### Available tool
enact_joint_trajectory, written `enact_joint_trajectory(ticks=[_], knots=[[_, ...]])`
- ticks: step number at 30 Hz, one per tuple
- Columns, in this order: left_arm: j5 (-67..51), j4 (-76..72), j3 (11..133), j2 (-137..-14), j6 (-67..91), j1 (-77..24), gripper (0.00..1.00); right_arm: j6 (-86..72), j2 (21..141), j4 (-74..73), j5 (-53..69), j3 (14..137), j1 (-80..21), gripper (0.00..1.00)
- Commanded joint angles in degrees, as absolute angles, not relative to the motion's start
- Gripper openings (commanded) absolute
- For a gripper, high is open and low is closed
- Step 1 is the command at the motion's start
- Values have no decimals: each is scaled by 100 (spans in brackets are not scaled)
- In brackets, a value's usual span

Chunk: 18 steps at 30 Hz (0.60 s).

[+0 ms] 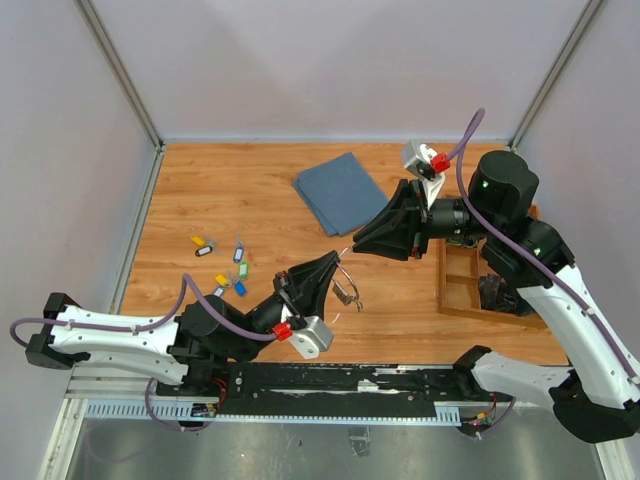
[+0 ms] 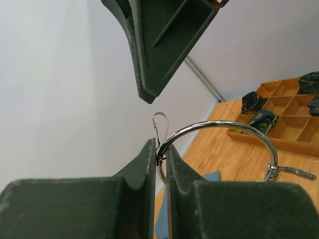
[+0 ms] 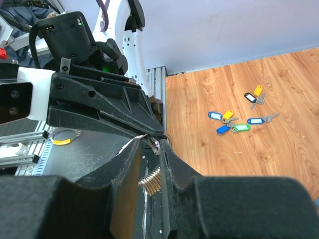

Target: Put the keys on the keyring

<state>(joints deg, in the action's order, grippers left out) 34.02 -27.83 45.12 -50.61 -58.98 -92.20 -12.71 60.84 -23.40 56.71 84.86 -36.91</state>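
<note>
Silver keyring (image 2: 219, 123) clenched in left pincer (image 2: 160, 147); right pincer (image 2: 147, 96) just beside ring, grip unclear; keys (image 1: 238, 254) well apart.

The keyring (image 2: 224, 123) is partly hidden where it is clamped by the left gripper (image 2: 159, 147); the wooden tray (image 2: 271, 141) is cut off by the right edge.

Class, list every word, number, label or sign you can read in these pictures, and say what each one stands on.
No text can be read in any view.
The label windows on the tags of the keys are too small to tell whether anything is written on them.
</note>
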Motion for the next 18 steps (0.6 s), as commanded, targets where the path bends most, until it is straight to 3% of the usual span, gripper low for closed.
enact_joint_trajectory(ticks=[1,18], knots=[[3477,-3174,4476,-4937,-5979,-9272,1,-1046,6040,-2207,5567,8343,-3712,23],[3442,-3188,4456,-4962,-6001,-9268,1,-1389,6297,-1929,6285,8219,-3802,24]])
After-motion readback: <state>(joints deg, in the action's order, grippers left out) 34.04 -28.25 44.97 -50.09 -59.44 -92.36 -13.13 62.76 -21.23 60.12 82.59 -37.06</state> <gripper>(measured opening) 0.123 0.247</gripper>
